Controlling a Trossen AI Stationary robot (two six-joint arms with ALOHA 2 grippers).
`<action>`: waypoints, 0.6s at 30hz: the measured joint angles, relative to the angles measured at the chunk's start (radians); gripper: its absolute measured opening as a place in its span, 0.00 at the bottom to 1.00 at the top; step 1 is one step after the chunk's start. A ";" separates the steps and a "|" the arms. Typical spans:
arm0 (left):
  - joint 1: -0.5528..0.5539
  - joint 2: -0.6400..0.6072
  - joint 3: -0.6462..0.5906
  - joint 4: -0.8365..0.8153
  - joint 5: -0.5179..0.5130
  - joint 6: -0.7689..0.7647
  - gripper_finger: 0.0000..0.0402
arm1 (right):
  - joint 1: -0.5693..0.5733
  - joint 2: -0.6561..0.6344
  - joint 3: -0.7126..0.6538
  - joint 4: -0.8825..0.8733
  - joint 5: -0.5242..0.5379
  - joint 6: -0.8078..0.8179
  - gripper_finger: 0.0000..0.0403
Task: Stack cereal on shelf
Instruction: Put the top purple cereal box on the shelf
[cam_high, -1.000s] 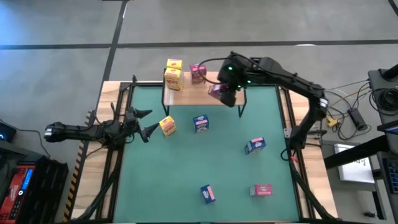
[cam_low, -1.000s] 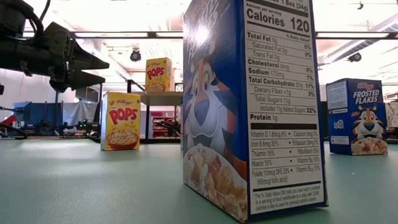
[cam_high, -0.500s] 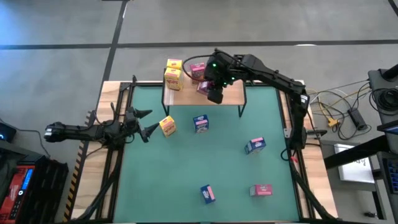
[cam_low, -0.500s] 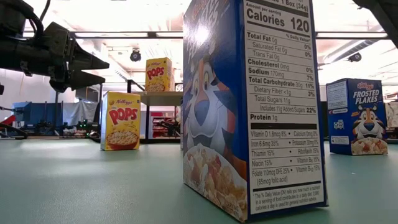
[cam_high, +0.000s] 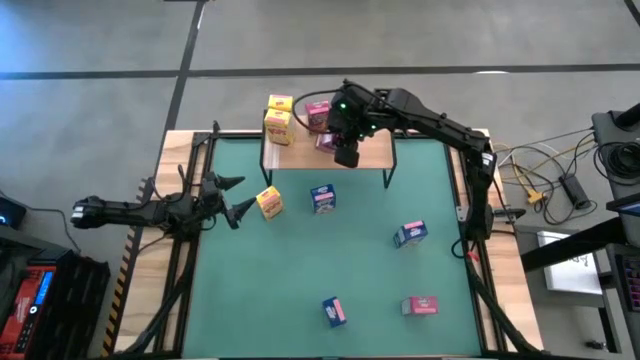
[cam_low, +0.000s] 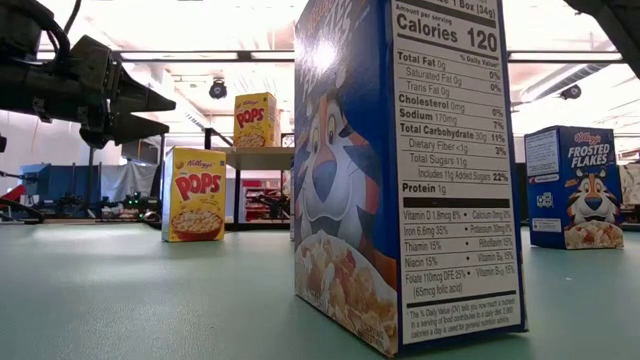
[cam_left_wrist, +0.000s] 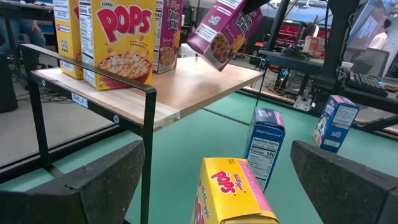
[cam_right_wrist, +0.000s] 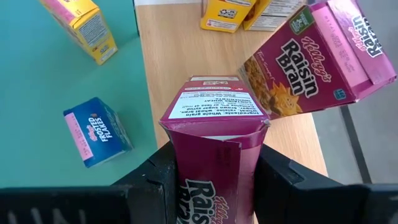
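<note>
A pink box (cam_right_wrist: 214, 149) is gripped by the right claw (cam_right_wrist: 211, 180) above the shelf (cam_right_wrist: 180, 56), seen clearly from both wrists; the left claw (cam_high: 232, 197) is held open.

One camera looks straight down on the table (cam_high: 300, 300), one sits level on it, and both wrist cameras face the shelf (cam_left_wrist: 205, 84).

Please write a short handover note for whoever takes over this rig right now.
Right claw: shut on a magenta cardboard Raisin Bran box, held tilted above the light wooden shelf on black metal legs.
Left claw: open, waiting beside a yellow Corn Pops box on the green mat.
Done: two yellow boxes and one magenta box stand on the shelf.
Left: set down the held box; shelve the yellow, three blue and one magenta boxes on the mat.
</note>
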 joint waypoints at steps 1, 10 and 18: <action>0.000 0.000 0.000 0.000 0.000 0.000 0.96 | 0.000 0.000 -0.001 0.001 0.000 -0.001 0.33; 0.000 0.000 0.000 0.000 0.000 0.000 0.96 | 0.006 0.010 -0.002 0.014 -0.016 -0.066 0.33; 0.000 0.000 0.000 0.000 0.000 0.000 0.96 | 0.007 0.010 -0.006 0.022 -0.026 -0.115 0.33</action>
